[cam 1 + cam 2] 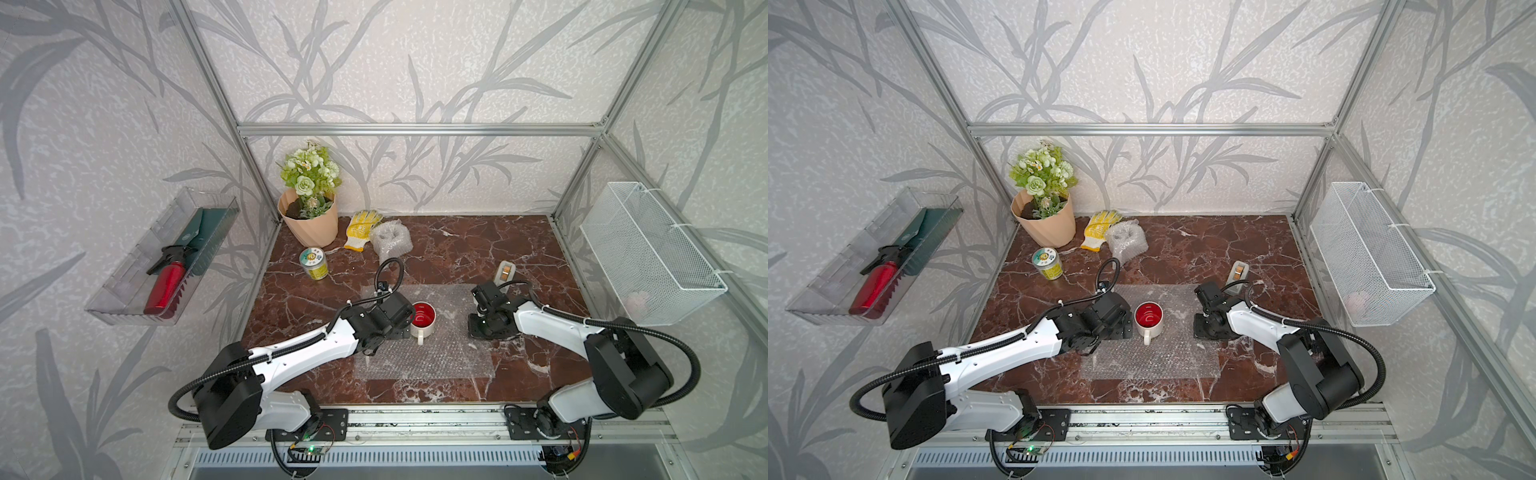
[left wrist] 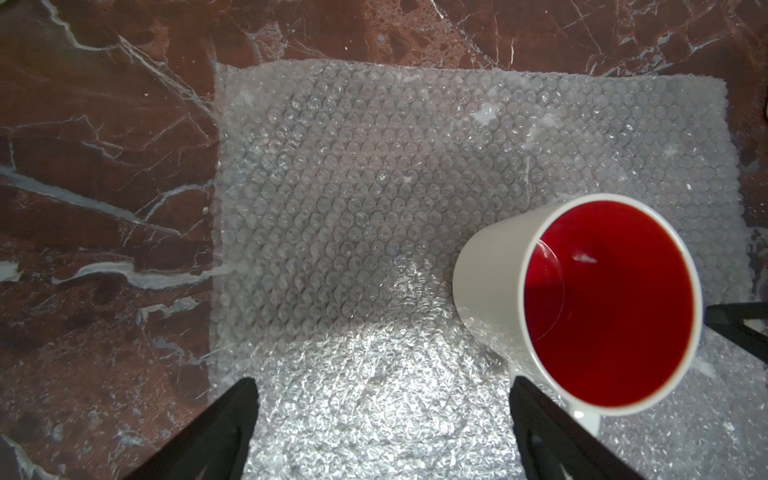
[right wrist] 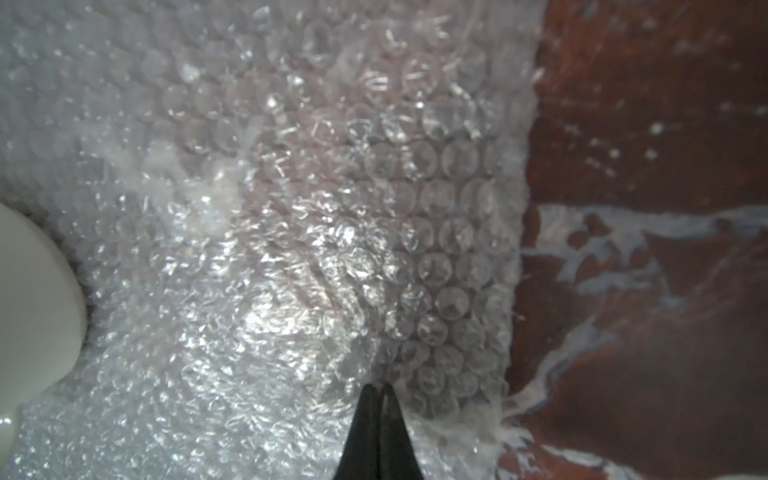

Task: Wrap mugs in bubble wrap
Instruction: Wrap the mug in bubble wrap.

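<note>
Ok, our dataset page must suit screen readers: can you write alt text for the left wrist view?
A white mug with a red inside stands on a bubble wrap sheet spread over a red-brown marble table. The open left end effector frames the wrap, one fingertip beside the mug.

mug [image 1: 423, 319]: one. bubble wrap sheet [image 1: 440, 358]: one. bubble-wrap bundle [image 1: 390, 241]: one. glove [image 1: 360, 230]: one. tin can [image 1: 314, 267]: one. flowerpot [image 1: 312, 227]: one.

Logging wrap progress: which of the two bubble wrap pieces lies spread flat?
The central sheet, with the white mug standing on it. The other is a bunched bundle at the back, beside the yellow glove.
</note>
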`<state>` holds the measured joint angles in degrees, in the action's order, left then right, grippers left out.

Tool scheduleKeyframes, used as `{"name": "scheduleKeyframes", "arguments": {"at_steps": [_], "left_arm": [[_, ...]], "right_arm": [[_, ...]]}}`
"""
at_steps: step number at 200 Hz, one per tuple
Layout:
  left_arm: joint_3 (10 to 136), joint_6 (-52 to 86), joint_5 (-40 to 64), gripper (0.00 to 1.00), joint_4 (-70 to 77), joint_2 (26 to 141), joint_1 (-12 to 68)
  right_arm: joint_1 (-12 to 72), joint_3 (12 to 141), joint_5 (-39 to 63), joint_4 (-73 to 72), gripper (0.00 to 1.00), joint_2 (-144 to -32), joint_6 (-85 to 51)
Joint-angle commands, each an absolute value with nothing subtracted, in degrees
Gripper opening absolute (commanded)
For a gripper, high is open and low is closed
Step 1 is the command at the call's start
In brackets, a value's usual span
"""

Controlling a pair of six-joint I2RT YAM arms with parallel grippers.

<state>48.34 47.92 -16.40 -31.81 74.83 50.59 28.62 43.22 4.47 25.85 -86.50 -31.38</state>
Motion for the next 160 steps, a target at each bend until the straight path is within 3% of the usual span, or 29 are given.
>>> {"name": "scheduleKeyframes", "arguments": {"at_steps": [1, 20, 45, 79, 140, 160], "left_arm": [[47.0, 49.9, -18.7, 0.97, -33.5, 71.7, 49.7], [45.7, 49.9, -18.1, 0.98, -33.0, 69.5, 48.0], [43.8, 49.2, -14.6, 0.99, -28.8, 67.0, 45.6], [46.9, 46.1, -10.8, 0.99, -26.5, 69.2, 44.2], [50.8, 44.2, -7.4, 0.96, -25.1, 71.8, 43.5], [50.2, 44.3, -6.6, 0.96, -24.9, 71.7, 43.5]], "right_arm": [[28.3, 47.1, 4.2, 28.1, 0.00, -87.3, -28.1], [28.1, 47.9, 5.2, 26.0, 0.00, -82.9, -25.8], [24.8, 50.3, 3.7, 25.4, 0.22, -81.0, -23.3], [18.6, 60.6, 8.3, 32.1, 0.30, -92.2, -17.8], [16.8, 74.8, 4.7, 39.1, 0.44, -107.5, -11.3], [16.4, 76.6, 5.5, 39.5, 0.44, -110.4, -10.4]]}}
